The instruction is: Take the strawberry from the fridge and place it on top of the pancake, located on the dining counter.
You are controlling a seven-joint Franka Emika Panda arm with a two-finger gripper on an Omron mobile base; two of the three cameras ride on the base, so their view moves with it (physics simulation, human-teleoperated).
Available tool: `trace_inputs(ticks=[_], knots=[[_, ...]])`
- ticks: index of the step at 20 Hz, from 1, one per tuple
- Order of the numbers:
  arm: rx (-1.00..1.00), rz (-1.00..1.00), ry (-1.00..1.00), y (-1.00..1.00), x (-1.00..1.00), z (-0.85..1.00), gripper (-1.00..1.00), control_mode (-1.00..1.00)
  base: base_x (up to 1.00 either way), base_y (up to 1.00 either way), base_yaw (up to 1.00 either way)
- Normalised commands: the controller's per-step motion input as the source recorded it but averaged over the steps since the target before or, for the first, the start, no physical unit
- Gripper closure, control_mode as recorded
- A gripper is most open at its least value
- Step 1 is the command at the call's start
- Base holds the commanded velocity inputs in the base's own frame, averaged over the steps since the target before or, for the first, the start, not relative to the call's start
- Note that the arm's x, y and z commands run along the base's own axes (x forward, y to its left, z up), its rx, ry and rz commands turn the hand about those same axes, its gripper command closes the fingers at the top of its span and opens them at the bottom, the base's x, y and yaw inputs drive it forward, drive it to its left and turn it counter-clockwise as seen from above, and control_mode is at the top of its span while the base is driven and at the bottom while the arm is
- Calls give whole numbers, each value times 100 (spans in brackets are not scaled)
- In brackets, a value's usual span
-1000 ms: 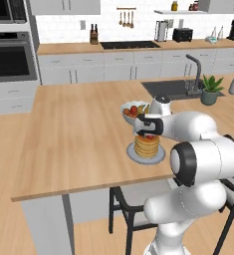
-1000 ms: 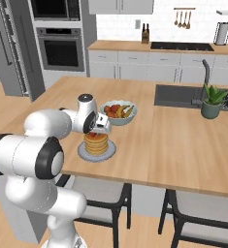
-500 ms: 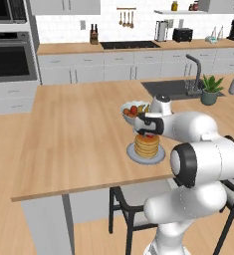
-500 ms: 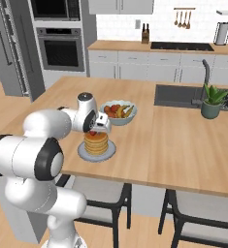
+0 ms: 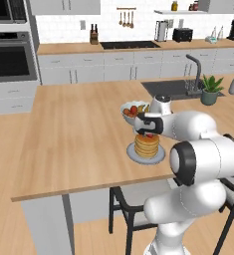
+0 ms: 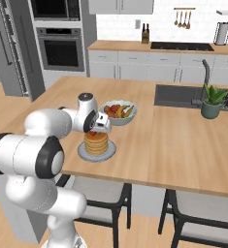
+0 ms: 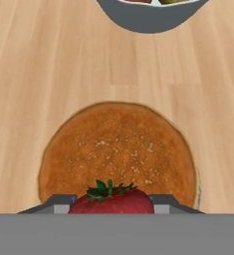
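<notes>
Jaws clamped on the strawberry [image 7: 112, 200]: in the hand view the red berry with its green leafy cap sits between the two finger tips, one grey tip showing at each side of it. Gripper [image 5: 149, 134] hangs directly over the pancake [image 5: 147, 145], pointing down. Berry also visible as a small red spot at the gripper's tip in the left base view [image 5: 149, 135] and the right base view [image 6: 92, 132].

Hand view: the pancake's top face [image 7: 117, 152] lies below the berry, round, golden-brown, lightly speckled. Berry is over the stack's near edge as that view frames it, not over the centre. Whether the berry touches the top pancake: cannot tell.

Pancake stack rests on a round grey plate [image 6: 82, 153], on the light wood surface of the dining counter [image 5: 73, 134], close to the robot's edge.

White fruit bowl [image 6: 118, 113] with red and yellow fruit stands just beyond the plate, near but apart.

Further along the surface: sink [image 6: 176, 95] with faucet, potted plant [image 6: 213, 101] beside it. Stools [image 6: 108, 195] tucked under the near edge.

Fridge [image 6: 9, 46] stands at the far left in the right base view, doors closed.
</notes>
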Motion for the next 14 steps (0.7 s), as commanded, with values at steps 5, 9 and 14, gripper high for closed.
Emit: trace_inputs(ticks=[5,9,14], knots=[[0,0,0,0,3,-18,100,-100,0,0,0],[0,0,0,0,-1,-8,-100,-100,0,0,0],[0,0,-9,0,-25,0,-100,-100,0,0,0]])
